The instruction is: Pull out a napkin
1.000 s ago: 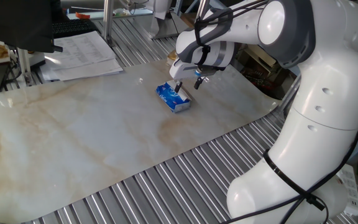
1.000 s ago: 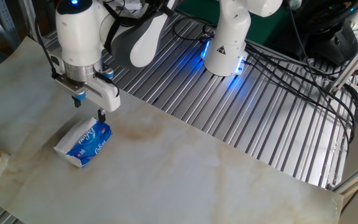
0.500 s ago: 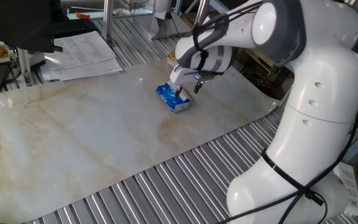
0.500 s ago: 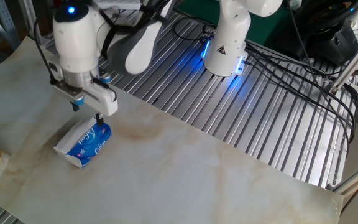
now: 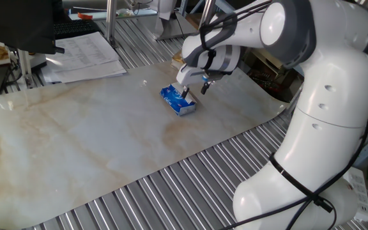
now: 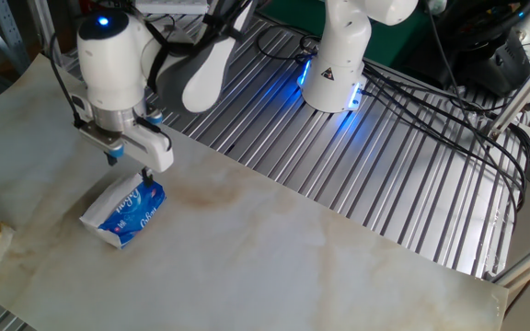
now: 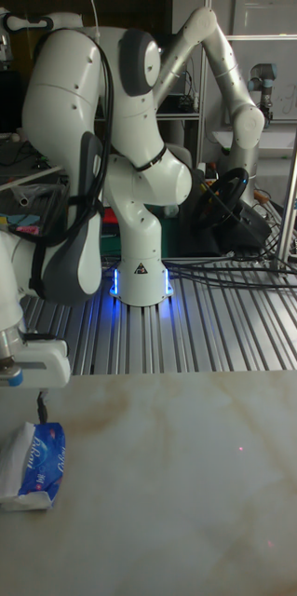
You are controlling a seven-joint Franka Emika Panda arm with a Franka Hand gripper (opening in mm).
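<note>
The napkin (image 6: 107, 205) shows only as the white tissue bulging at the top of the blue-and-white pack (image 6: 125, 212), which lies flat on the marbled bench (image 6: 274, 267). In the other fixed view the white stuff sits along the pack's upper-left edge, and the pack's long axis runs from about 7 o'clock to 1 o'clock. In one fixed view the pack (image 5: 178, 100) runs from 10 to 4 o'clock, and the white part is mostly hidden behind the claw. The tall fixed view shows the pack (image 7: 31, 466) nearly upright in the frame, long axis 6 to 12, with white at its lower end and left edge.

The claw (image 6: 127, 166) hangs over the pack's far end, fingers spread apart with nothing between them; one dark fingertip (image 6: 146, 175) reaches down to the pack's top, though I cannot tell if it touches. The tall view shows both fingertips (image 7: 42, 405) apart above the pack.

Printed paper sheets (image 5: 85, 54) lie at 10 o'clock from the pack in one fixed view.
</note>
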